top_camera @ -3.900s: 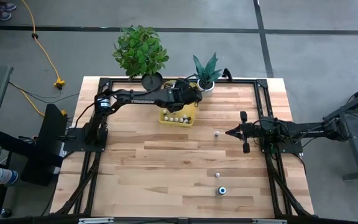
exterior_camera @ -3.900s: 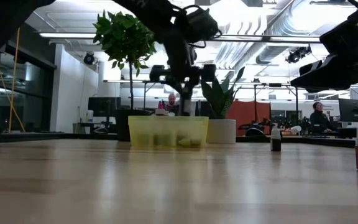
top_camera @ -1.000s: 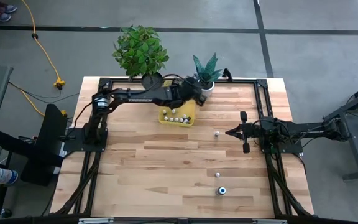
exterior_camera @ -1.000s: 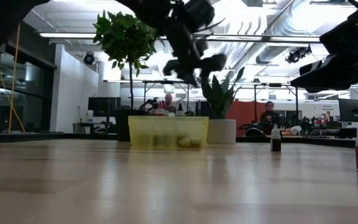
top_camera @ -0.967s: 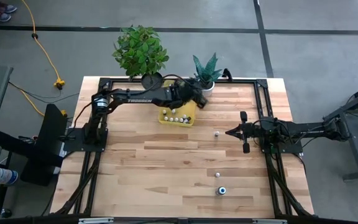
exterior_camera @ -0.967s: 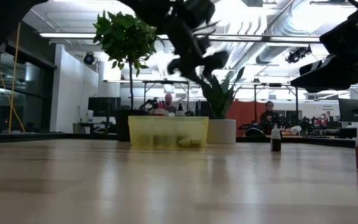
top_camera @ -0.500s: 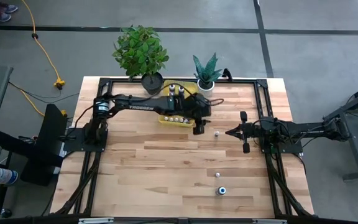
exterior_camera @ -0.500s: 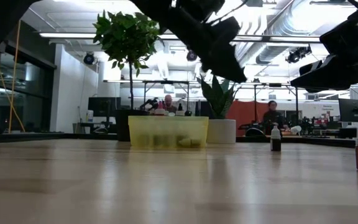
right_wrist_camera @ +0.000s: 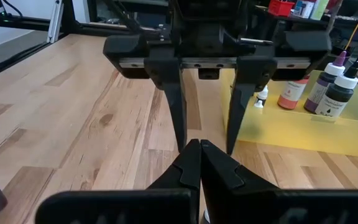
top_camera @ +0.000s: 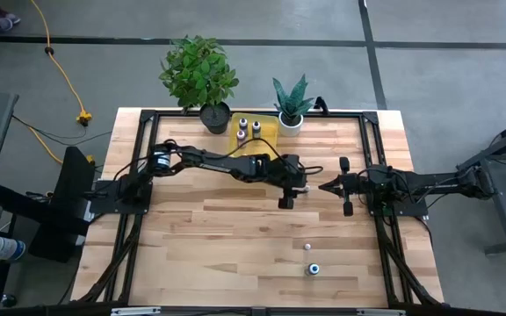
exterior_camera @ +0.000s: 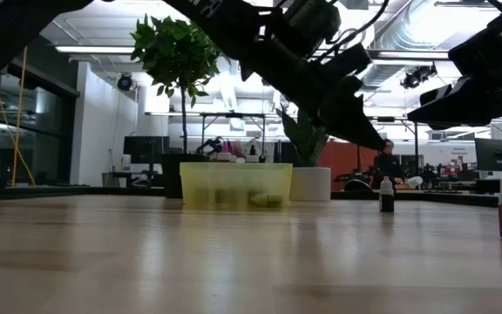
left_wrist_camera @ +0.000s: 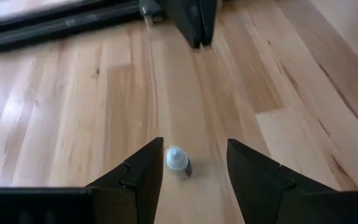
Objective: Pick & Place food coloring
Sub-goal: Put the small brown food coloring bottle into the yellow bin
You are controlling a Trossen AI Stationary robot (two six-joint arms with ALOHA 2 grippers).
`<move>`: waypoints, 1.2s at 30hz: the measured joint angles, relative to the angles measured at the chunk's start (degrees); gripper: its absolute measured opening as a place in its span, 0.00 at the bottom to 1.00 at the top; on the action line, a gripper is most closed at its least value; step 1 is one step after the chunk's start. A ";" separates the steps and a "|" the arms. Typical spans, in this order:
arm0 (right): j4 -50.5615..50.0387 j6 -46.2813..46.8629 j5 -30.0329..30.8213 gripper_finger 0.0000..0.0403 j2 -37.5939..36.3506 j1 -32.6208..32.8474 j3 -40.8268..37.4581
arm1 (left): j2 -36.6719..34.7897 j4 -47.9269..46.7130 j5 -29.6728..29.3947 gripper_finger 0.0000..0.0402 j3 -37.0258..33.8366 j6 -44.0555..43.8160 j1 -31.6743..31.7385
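My left gripper [top_camera: 299, 186] is open and reaches out to the middle of the table, low over a lone food coloring bottle [left_wrist_camera: 178, 162]. This tiny bottle has a dark body and a pale cap and stands on its base on the wood. It sits between the two fingers, closer to one of them; I cannot tell whether it touches that finger. The low view shows the same bottle [exterior_camera: 386, 197] just below the left gripper [exterior_camera: 369, 138]. My right gripper [top_camera: 321, 186] is shut and waits just right of the bottle. Its tips [right_wrist_camera: 199, 148] point at the left gripper.
A yellow bin [top_camera: 266, 132] by the far edge holds several bottles [right_wrist_camera: 328, 93]. Two more bottles [top_camera: 307, 247] [top_camera: 313, 269] stand nearer the near edge. A leafy plant [top_camera: 198, 70] and a spiky plant in a white pot [top_camera: 290, 119] are at the far edge. Black frame rails [top_camera: 372, 149] border the table.
My left gripper has swung away from above the yellow bin toward the table's right and near side. It has come down over the lone bottle in the middle of the table. The bin's far part and the bottles there now show uncovered from above.
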 joint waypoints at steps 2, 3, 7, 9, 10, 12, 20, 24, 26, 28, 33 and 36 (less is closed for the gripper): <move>0.01 -0.01 0.01 0.00 0.00 0.01 0.00 | 0.43 1.37 0.00 0.42 0.03 0.10 0.03; -0.01 -0.01 0.01 0.00 0.00 0.00 0.00 | 0.83 1.73 0.00 0.42 0.03 0.09 0.04; -0.01 0.01 0.01 0.00 0.00 0.02 0.00 | 3.01 3.89 0.91 0.42 0.03 -0.09 0.09; 0.01 -0.01 0.01 0.00 0.01 0.00 0.00 | 3.77 4.38 0.91 0.42 0.03 -0.99 0.07; 0.00 0.00 -0.01 0.00 0.00 0.00 0.00 | 4.15 4.92 0.90 0.42 0.03 -1.26 0.07; 0.00 0.00 0.00 0.00 0.00 0.01 0.00 | 4.87 5.63 0.87 0.42 0.03 -1.37 0.07; 0.01 -0.01 0.01 0.00 0.01 0.00 0.00 | 6.85 6.53 -1.82 0.42 -0.10 -2.27 0.34; 0.01 0.00 -0.01 0.00 0.00 0.00 0.00 | 7.64 9.18 -2.03 0.42 0.15 -3.92 0.60; -0.01 -0.01 0.01 0.00 0.00 0.02 0.00 | 7.91 8.67 -1.99 0.42 0.05 -4.61 0.91; 0.01 0.01 0.01 0.00 0.00 0.02 0.00 | 7.96 8.49 -1.51 0.42 -0.01 -5.02 0.85; 0.00 0.00 -0.01 0.00 0.01 0.02 0.00 | 7.94 8.95 -0.81 0.42 -0.01 -6.07 0.88; 0.01 -0.01 -0.01 0.00 0.01 0.00 0.00 | 7.94 9.40 -0.43 0.42 0.01 -6.09 0.90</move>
